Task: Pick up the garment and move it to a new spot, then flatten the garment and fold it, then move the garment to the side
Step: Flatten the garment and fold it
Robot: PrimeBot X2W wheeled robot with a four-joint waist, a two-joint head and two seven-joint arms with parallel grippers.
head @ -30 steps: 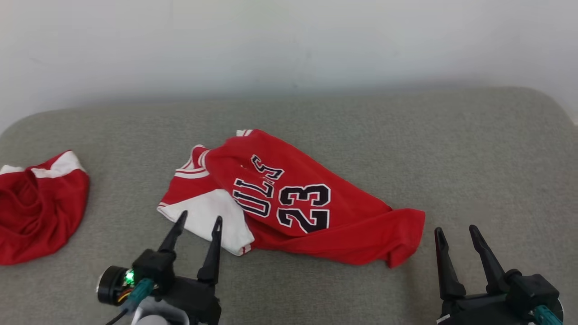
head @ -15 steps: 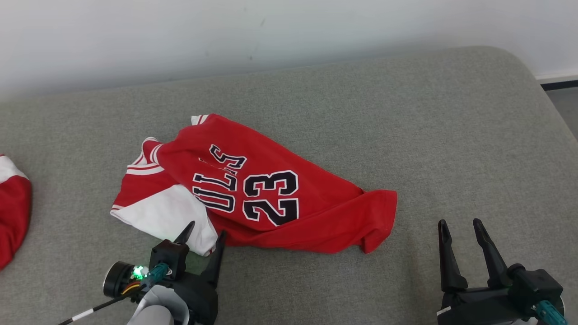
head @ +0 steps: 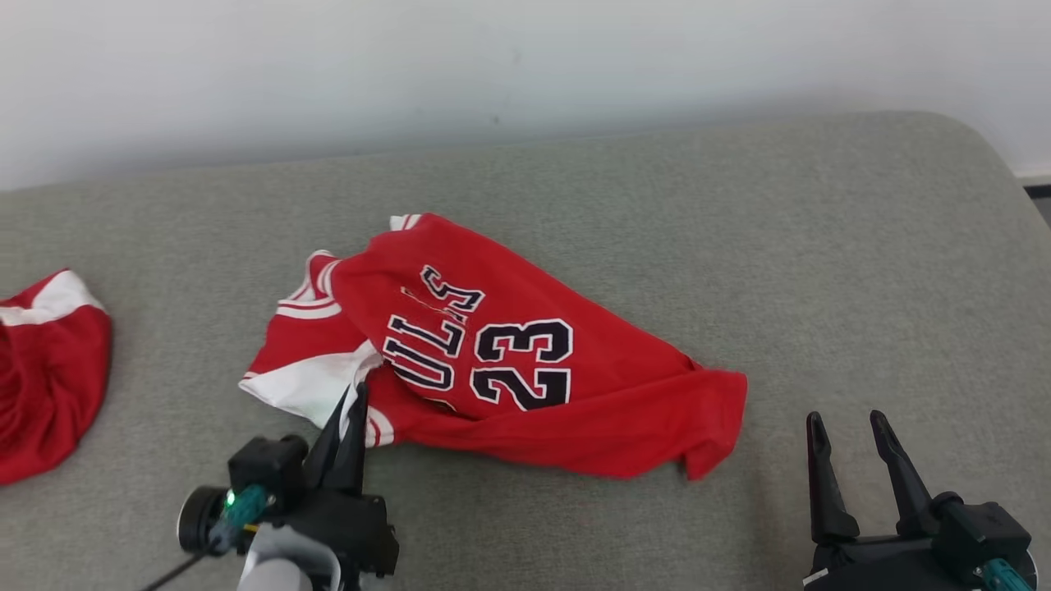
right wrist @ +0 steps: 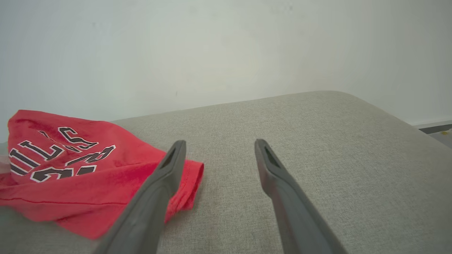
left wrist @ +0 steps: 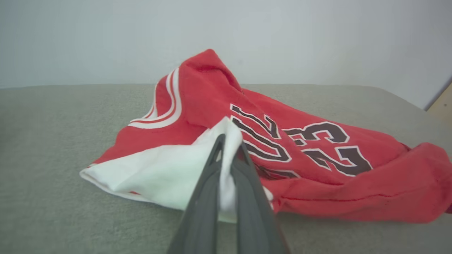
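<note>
Now we have our left gripper point(head: 355, 400) pinched together on the white flap point(head: 308, 384) at the garment's near-left corner, with cloth caught between the two fingers. The garment point(head: 525, 361) lies crumpled in the middle of the grey cushion point(head: 739, 246). Its long axis runs from that flap across to the red hem corner point(head: 714, 419) at its right end. Our right gripper point(head: 846, 423) sits just right of that hem corner, fingers apart, touching nothing. So we judge the lift hangs on our left arm alone. The garment's right end will likely drag unless our right arm reaches leftward for the hem.
</note>
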